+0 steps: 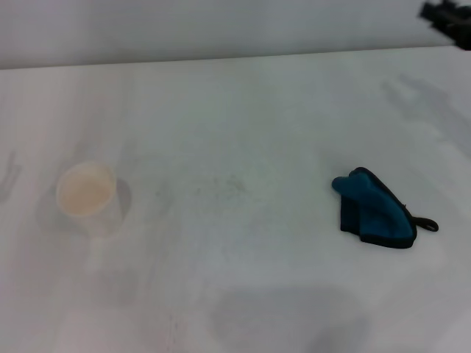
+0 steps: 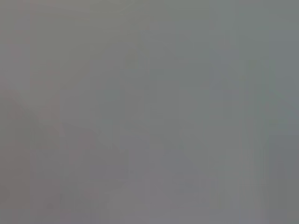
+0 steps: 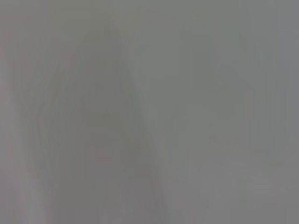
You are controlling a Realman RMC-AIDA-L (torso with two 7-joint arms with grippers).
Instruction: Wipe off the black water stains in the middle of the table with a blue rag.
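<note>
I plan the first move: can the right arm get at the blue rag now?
Probably yes. The blue rag lies alone on the table, on the right side, nothing on or beside it; the right gripper shows far above.

Cup (image 1: pixel 88 197) left; rag (image 1: pixel 374 211) right

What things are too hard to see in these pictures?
- Right hand: head view, cut off by the top right corner; open or shut unknown.
- Left hand: in no view.
- Both wrist views: blank grey blur, nothing recognisable.
- Black water stains: only faint grey specks on the table, between the cup and the blue rag.
</note>
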